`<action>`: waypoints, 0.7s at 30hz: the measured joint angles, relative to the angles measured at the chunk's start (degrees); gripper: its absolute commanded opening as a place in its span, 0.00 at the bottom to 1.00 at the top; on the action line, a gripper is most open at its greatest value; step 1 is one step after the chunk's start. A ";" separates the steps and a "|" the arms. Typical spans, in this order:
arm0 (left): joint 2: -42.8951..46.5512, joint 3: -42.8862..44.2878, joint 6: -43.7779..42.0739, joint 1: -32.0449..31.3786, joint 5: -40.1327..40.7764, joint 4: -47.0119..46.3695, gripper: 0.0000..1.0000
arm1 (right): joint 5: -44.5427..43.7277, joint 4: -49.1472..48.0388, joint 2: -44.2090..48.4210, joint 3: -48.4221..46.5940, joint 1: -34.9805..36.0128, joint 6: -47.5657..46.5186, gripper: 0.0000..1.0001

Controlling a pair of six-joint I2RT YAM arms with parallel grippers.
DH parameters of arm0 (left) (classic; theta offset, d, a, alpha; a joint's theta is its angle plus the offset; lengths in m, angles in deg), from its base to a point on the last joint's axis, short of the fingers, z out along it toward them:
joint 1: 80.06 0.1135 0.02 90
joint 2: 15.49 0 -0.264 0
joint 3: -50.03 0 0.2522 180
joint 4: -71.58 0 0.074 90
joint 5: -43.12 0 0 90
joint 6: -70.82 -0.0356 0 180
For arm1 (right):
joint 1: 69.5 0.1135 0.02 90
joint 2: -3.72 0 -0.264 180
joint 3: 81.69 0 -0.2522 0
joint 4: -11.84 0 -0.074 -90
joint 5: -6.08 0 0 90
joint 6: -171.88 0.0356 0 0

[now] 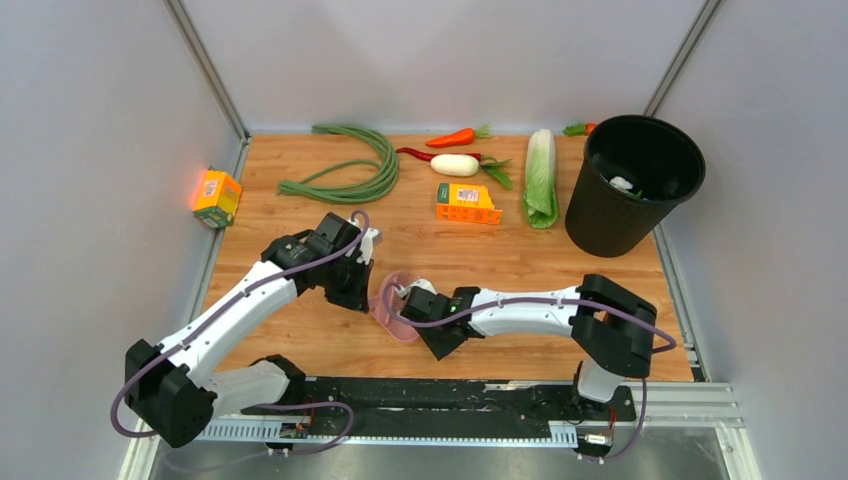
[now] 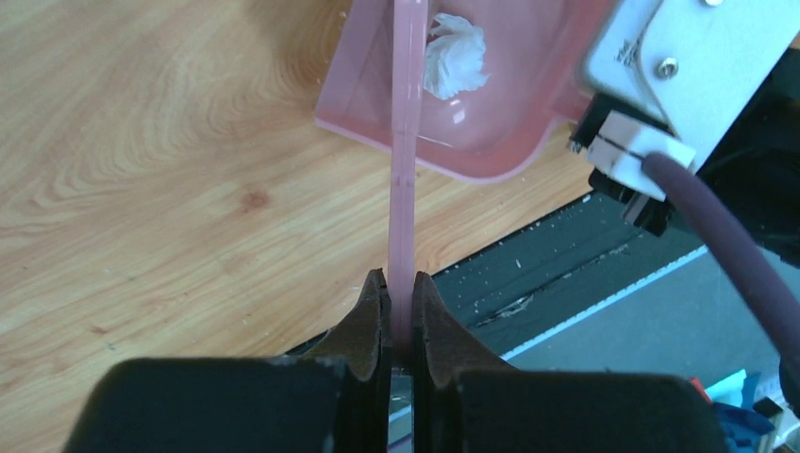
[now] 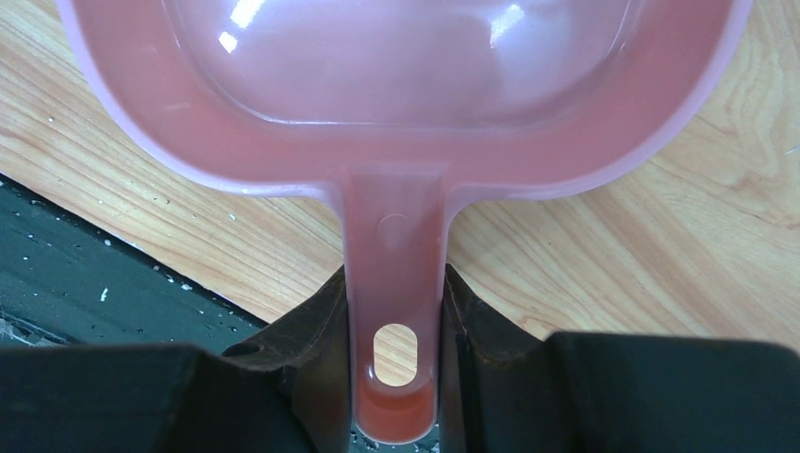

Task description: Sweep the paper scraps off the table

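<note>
My right gripper (image 1: 418,300) (image 3: 394,311) is shut on the handle of a pink dustpan (image 1: 392,312) (image 3: 396,57), held at the near middle of the table (image 1: 520,262). My left gripper (image 1: 358,285) (image 2: 400,283) is shut on a thin pink sweeper strip (image 2: 408,160) that reaches into the dustpan (image 2: 491,142). One crumpled white paper scrap (image 2: 455,52) lies inside the pan beside the strip. The scrap does not show in the right wrist view. Another white wad (image 1: 622,183) lies inside the black bin (image 1: 634,185).
At the back lie green long beans (image 1: 350,170), a carrot (image 1: 452,137), a red chilli (image 1: 415,154), a white radish (image 1: 455,165), an orange box (image 1: 467,203) and a cabbage (image 1: 541,177). A yellow box (image 1: 216,197) sits at the left edge. The black base rail (image 2: 566,245) runs along the near edge.
</note>
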 measured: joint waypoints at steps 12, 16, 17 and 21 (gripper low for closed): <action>4.85 -0.66 2.99 -0.72 -0.31 3.80 0.00 | -0.13 -0.13 1.55 0.59 -0.07 0.07 0.00; 4.83 3.06 3.96 -0.72 3.19 6.71 0.00 | -0.28 -0.07 2.40 0.59 -0.13 0.26 0.00; 4.83 4.50 4.22 -0.81 4.44 7.54 0.00 | -0.46 -0.02 2.75 0.59 -0.13 0.31 0.00; 4.87 9.27 4.98 -0.92 7.52 9.94 0.00 | -0.68 -0.04 3.61 0.59 -0.13 0.48 0.00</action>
